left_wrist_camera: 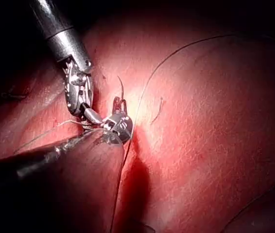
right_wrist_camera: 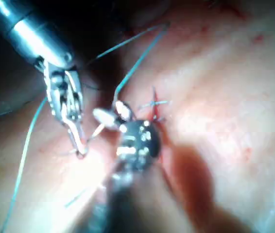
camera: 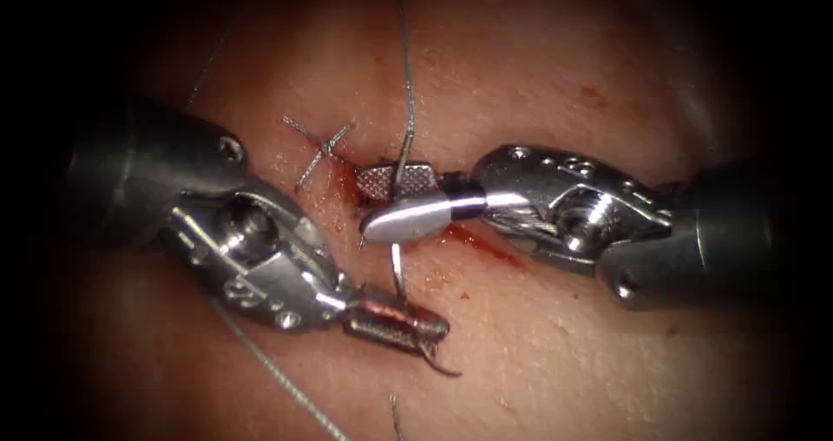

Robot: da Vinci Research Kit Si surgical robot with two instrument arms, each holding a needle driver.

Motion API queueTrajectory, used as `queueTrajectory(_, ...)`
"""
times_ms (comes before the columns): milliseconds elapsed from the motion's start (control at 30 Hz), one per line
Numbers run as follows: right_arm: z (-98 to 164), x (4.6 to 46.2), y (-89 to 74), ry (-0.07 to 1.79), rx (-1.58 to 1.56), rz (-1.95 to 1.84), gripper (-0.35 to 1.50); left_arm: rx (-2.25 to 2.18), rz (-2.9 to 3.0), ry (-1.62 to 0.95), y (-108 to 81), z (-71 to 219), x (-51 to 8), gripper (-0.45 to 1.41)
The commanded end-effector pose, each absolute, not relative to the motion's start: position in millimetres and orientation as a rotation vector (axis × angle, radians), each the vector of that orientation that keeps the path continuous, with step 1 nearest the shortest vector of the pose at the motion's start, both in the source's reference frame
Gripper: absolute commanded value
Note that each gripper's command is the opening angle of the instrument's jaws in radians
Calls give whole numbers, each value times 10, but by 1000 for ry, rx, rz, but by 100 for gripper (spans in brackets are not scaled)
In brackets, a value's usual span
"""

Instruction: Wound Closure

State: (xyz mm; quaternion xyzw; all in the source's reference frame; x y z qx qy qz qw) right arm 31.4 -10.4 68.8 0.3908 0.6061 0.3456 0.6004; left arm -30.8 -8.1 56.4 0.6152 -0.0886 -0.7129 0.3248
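Right, we see the left tool (camera: 408, 324) with jaws clamped on the needle (camera: 398, 272) low in the endoscope view, below the cut (camera: 473, 237); its grip sits near one end of the curve, a short hooked bit (camera: 441, 365) sticking out past the jaw tips, the rest of the curve rising toward the right tool (camera: 403, 200). The right tool's jaws stand parted over the cut, upper textured jaw and lower smooth jaw apart, with the thread (camera: 408, 102) running down from the top of the picture and between them; we can't tell if the needle's upper end touches that lower jaw or passes under it, or whether it's in the tissue (camera: 607, 363). A finished stitch (camera: 319, 148) with cut ends sits left of the right tool's tips, red fluid (camera: 486, 243) smeared along the cut. More thread trails off the lower left. Left wrist view shows the tools meeting at the cut with thread (left_wrist_camera: 176, 53) arcing over the tissue; right wrist view shows the left tool (right_wrist_camera: 77, 141) beside the right tool (right_wrist_camera: 111, 114). We judge the needle stiff, thin, slick, prone to swivel in the jaws, so best gripped flat across the body, off the point; thread light and limp; tissue soft, tears if dragged
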Motion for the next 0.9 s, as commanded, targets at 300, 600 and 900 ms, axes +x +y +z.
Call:
queueTrajectory(300,689,318,-107,1434,944,783,-35,1604,-1868,-238,-84,570,-315,-45)
queueTrajectory(600,691,295,-90,1466,753,777,-35,1653,-2079,-92,-83,558,-303,88)
queueTrajectory(900,686,269,-61,1457,236,652,-35,1634,-2170,21,-97,559,-306,64)
